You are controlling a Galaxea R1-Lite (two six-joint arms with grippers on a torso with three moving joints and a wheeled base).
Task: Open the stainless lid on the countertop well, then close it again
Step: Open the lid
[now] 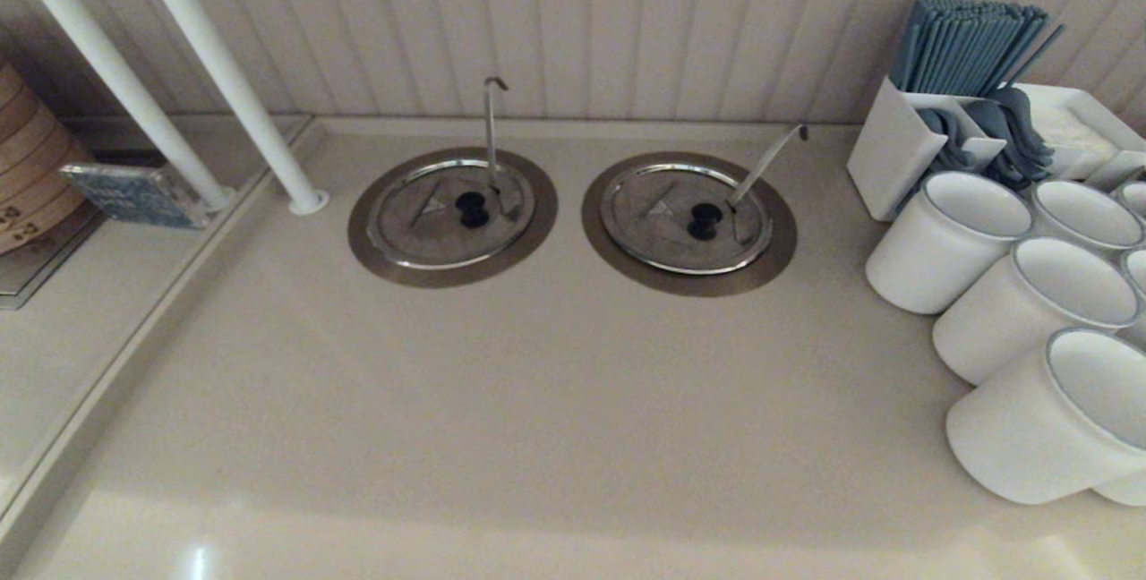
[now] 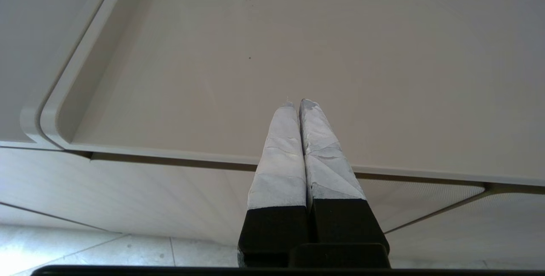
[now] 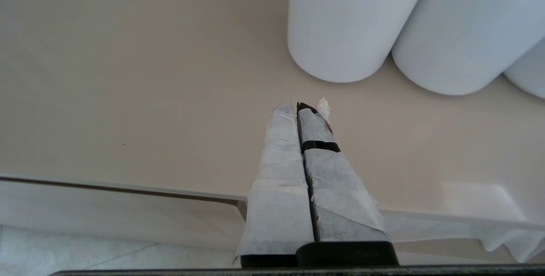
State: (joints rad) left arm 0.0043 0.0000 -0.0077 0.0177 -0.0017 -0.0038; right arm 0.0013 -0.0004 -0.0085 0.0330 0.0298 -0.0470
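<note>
The stainless lid (image 1: 439, 215), round and flat with a black centre knob (image 1: 472, 208), lies closed on the countertop well (image 1: 376, 244) at the back left of the counter. An upright hooked ladle handle (image 1: 491, 128) rises through its notch. Neither arm shows in the head view. My left gripper (image 2: 296, 103) is shut and empty over the counter's front edge, far from the lid. My right gripper (image 3: 297, 106) is also shut and empty, near the front edge with white cups beyond it.
A twin lid (image 1: 685, 217) with a slanting ladle handle (image 1: 768, 161) sits to the right. White cups (image 1: 1030, 294) crowd the right side in front of a cutlery holder (image 1: 931, 146). Two white poles (image 1: 224, 70) stand at the left by a raised ledge (image 1: 179, 294).
</note>
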